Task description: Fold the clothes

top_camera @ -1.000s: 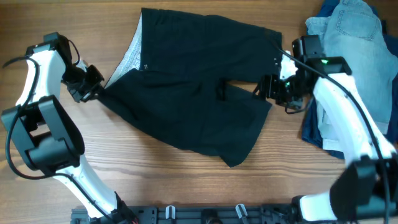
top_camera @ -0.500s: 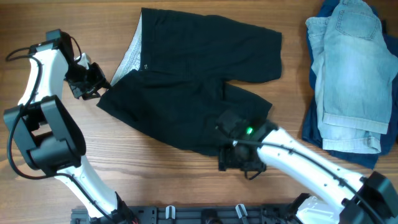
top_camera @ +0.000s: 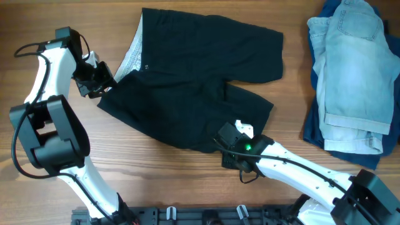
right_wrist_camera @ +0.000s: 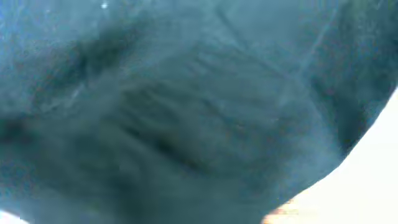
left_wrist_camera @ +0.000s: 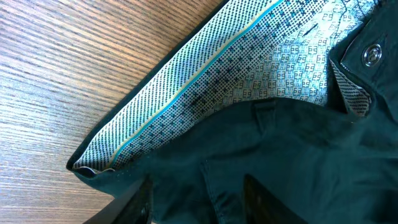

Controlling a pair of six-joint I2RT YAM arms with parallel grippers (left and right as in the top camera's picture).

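The shorts [top_camera: 187, 94] are looking soft and light. The left gripper [left_wrist_camera: 196, 196] is above their waistband corner, probably the best hold, jaws spread. I cannot tell the right gripper's [top_camera: 232, 153] jaws.

Plain black shorts [top_camera: 187, 94] with pale dotted lining [left_wrist_camera: 249, 56], light-blue denim shorts [top_camera: 350, 62], navy garment [top_camera: 312, 132], brown wood-grain table [top_camera: 156, 181]

One pair black fabric shorts [top_camera: 187, 81] lies spread on wooden table [top_camera: 156, 181]; light-blue denim shorts [top_camera: 350, 69] sit atop navy garment [top_camera: 312, 134], right side.
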